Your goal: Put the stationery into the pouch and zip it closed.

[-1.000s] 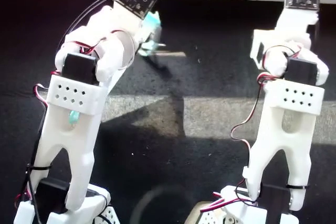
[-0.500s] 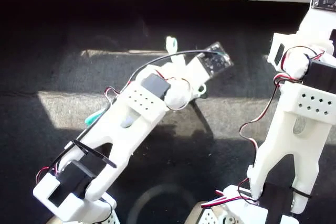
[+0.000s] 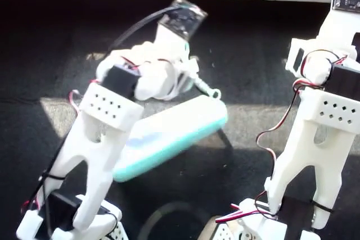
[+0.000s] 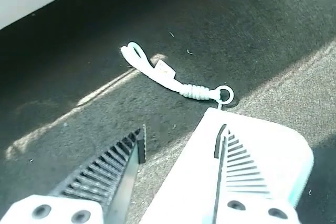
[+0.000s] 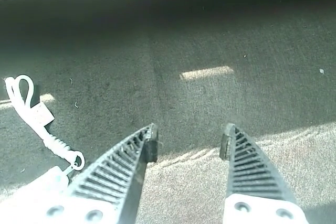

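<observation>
A: Starting big, what covers the table?
B: A dark mat [image 3: 253, 54], striped with sunlight. The left arm [image 3: 107, 122] leans over its middle and the right arm [image 3: 320, 127] stands beside it.
A: The pouch?
B: The pale teal pouch [image 3: 174, 133] lies slantwise mid-mat, partly under the left arm.
A: Jaws?
B: The left gripper [image 4: 182, 129] is spread, one finger over the pouch's end, clasping nothing. The right gripper [image 5: 190, 128] gapes over mat.
A: Smallest?
B: A white cord [image 4: 168, 77] tied to a ring [image 4: 224, 95] at the pouch's end.

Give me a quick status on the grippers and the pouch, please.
Left gripper open, partly over the pouch end. Right gripper open, over the mat, apart from the pouch. Pull cord lies stretched out on the mat.
</observation>
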Tool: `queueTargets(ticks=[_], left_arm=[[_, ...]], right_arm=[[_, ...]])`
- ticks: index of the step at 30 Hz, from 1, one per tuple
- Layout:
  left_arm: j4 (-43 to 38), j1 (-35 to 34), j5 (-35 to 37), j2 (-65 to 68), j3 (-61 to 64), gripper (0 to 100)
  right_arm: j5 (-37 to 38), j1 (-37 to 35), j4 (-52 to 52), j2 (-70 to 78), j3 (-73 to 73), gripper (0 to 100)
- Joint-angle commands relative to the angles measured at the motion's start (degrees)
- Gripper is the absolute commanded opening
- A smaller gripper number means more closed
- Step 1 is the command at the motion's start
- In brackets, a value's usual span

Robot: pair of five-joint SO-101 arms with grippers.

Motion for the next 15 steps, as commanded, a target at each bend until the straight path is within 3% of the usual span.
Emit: queueTargets(ticks=[1, 5, 8, 10, 15], left_arm=[[4.7, -3.6, 0.4, -6.2, -5.1, 23], [6.9, -10.2, 0.4, -9.3, -3.2, 23], [9.7, -14.9, 0.4, -10.6, 0.1, 13], [14.0, -17.5, 0.5, -12.6, 0.2, 0], [23.4, -24.7, 0.6, -21.8, 1.1, 1]], right_arm=[[-0.6, 0.4, 1.4, -0.7, -1.9, 20.5], [-0.5, 0.2, 3.9, -0.5, -1.9, 18.0], [-0.4, 0.2, 7.4, -0.8, -2.4, 0.4], [-0.4, 0.1, 10.6, -1.0, -2.5, 2.7], [-0.7, -1.3, 18.3, -7.3, -1.8, 0.7]])
